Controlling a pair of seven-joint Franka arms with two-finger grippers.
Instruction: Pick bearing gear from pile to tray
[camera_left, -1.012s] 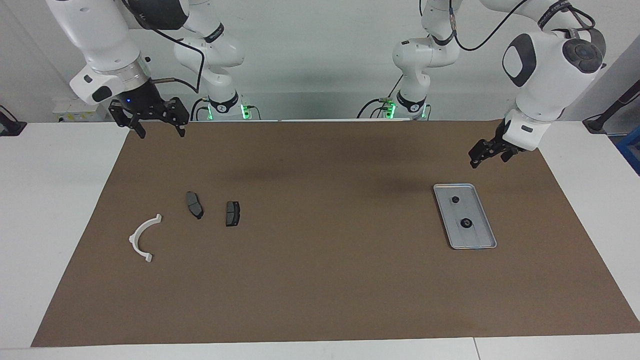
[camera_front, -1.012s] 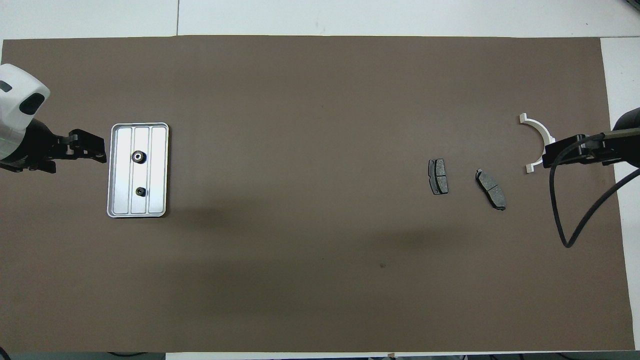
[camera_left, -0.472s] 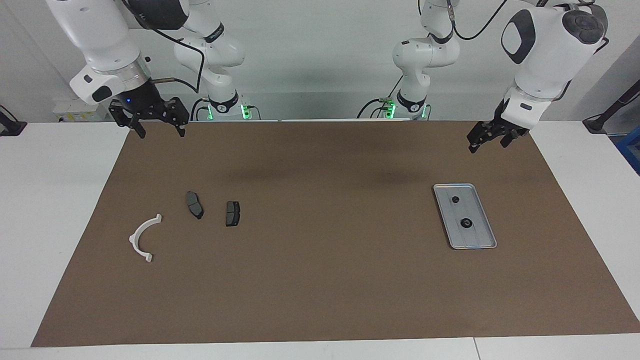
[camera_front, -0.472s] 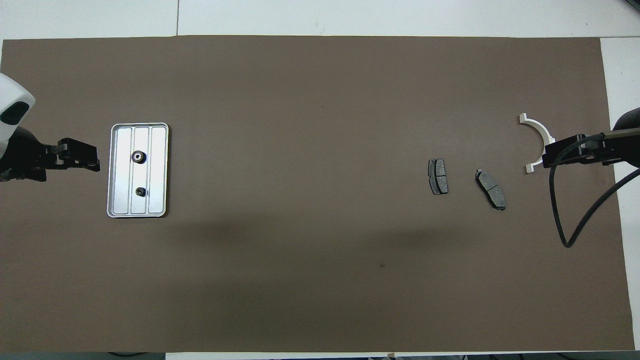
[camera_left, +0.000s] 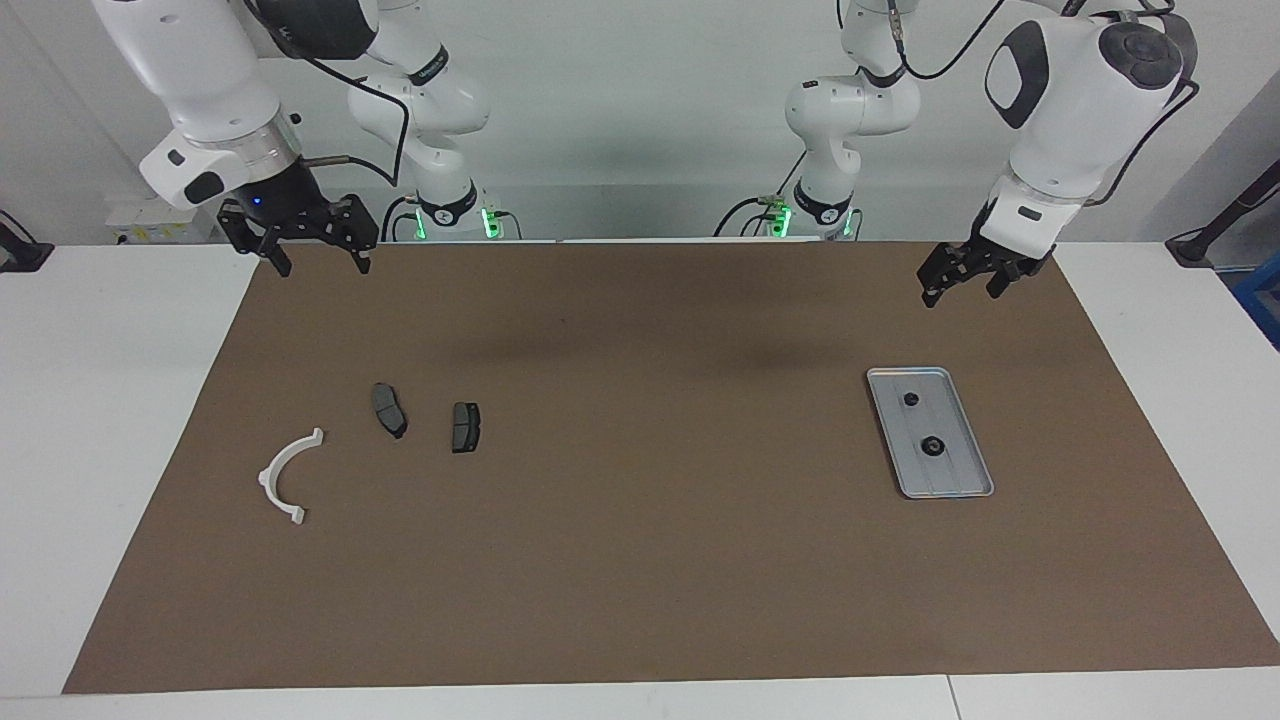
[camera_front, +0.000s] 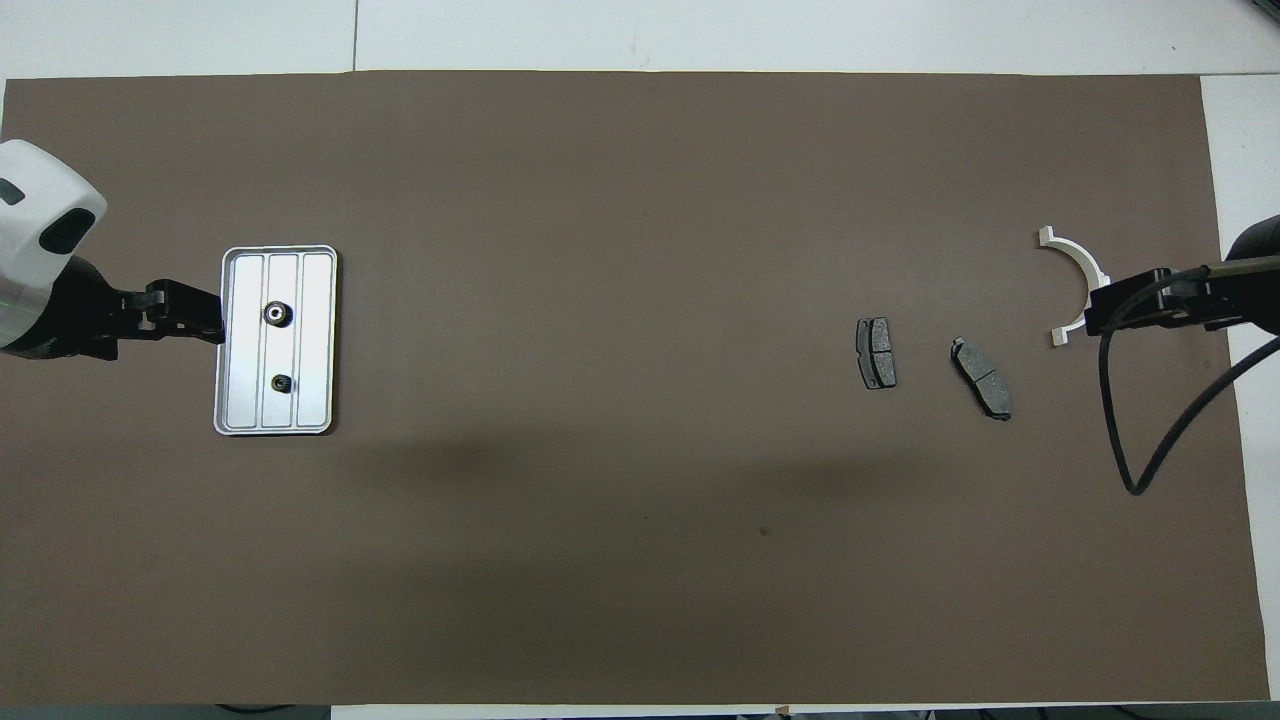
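The silver tray (camera_left: 953, 474) (camera_front: 311, 400) lies toward the left arm's end of the brown mat. Two small black bearing gears (camera_left: 932, 447) (camera_front: 275, 314) lie in it, the smaller one (camera_left: 911, 399) (camera_front: 282, 382) nearer to the robots. The pile toward the right arm's end shows a white arc (camera_left: 278, 474) (camera_front: 1080, 266) and two dark brake pads (camera_left: 390, 410) (camera_front: 876, 352). My left gripper (camera_left: 958, 288) (camera_front: 205, 320) hangs open and empty over the mat beside the tray. My right gripper (camera_left: 320, 264) (camera_front: 1098, 312) waits open and empty above the mat's short end.
The second brake pad (camera_left: 466, 427) (camera_front: 982, 377) lies beside the first. A black cable (camera_front: 1130, 420) loops down from the right arm. The brown mat (camera_left: 640, 560) covers most of the white table.
My left gripper has risen and swung a little toward the middle of the table. The right arm, the tray and the parts have not moved.
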